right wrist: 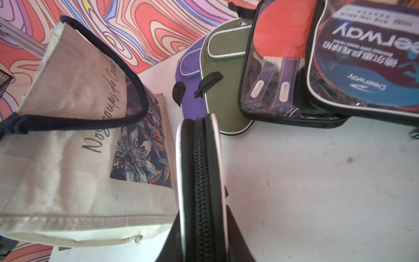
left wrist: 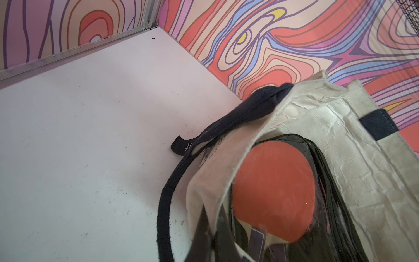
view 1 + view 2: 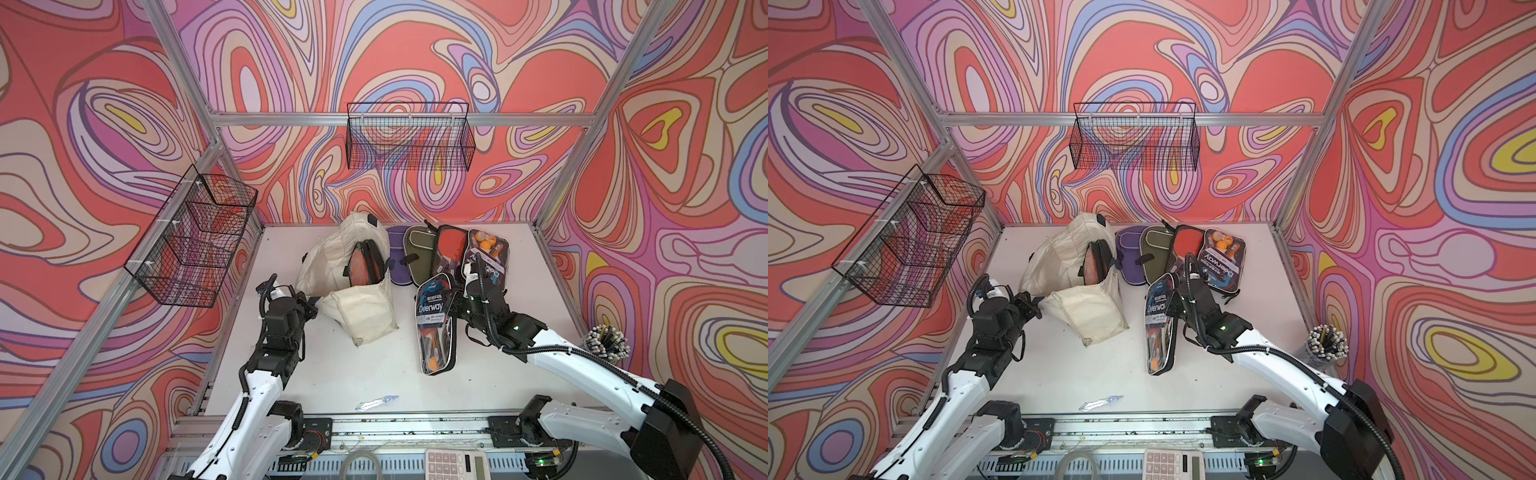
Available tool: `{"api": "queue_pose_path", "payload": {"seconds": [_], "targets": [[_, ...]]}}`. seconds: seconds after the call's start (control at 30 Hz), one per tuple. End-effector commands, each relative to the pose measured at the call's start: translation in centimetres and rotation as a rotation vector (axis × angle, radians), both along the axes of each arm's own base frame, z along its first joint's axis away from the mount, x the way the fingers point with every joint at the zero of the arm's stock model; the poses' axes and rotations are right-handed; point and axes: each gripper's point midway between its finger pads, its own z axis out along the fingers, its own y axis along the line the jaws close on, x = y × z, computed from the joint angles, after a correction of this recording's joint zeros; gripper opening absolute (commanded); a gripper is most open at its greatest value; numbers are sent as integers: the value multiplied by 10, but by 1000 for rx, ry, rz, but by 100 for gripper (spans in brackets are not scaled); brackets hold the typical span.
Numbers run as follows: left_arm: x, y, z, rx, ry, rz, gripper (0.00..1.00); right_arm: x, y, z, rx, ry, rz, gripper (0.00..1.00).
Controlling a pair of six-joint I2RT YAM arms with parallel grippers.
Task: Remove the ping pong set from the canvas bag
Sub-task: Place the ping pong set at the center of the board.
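Observation:
The cream canvas bag (image 3: 365, 320) (image 3: 1088, 316) lies slumped mid-table with its mouth gaping. Inside it stands a ping pong set (image 3: 365, 266) (image 2: 272, 192), a red paddle in a clear zip case. My left gripper (image 3: 312, 302) (image 2: 212, 247) is shut on the bag's rim (image 2: 210, 181), beside a navy strap (image 2: 163, 204). Right of the bag, my right gripper (image 3: 455, 305) (image 1: 201, 245) is shut on the zipped edge of another ping pong set (image 3: 434, 324) (image 1: 199, 170), a clear Deerway case held on edge above the table. The bag's printed side (image 1: 140, 154) faces it.
Behind the held set lie a purple case (image 1: 190, 79), a green case (image 1: 224, 90) and two more clear paddle sets (image 1: 278, 68) (image 1: 362, 56). Wire baskets (image 3: 409, 137) (image 3: 195, 237) hang on the walls. A pen cup (image 3: 609, 338), a calculator (image 3: 455, 465) and a small wrapper (image 3: 376, 402) sit nearer the front.

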Motion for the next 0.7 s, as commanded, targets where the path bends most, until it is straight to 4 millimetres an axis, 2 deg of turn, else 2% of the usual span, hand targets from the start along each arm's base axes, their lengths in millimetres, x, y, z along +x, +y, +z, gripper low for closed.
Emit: {"api": "queue_pose_path", "payload": {"seconds": [0.0, 0.23, 0.67], "targets": [[1, 12, 16, 17, -32, 53, 0, 13, 13, 25, 167, -76, -14, 0], [3, 11, 11, 11, -25, 52, 0, 14, 17, -18, 197, -10, -26, 0], [3, 10, 8, 6, -20, 46, 0, 20, 2, -81, 98, 65, -74, 0]]}}
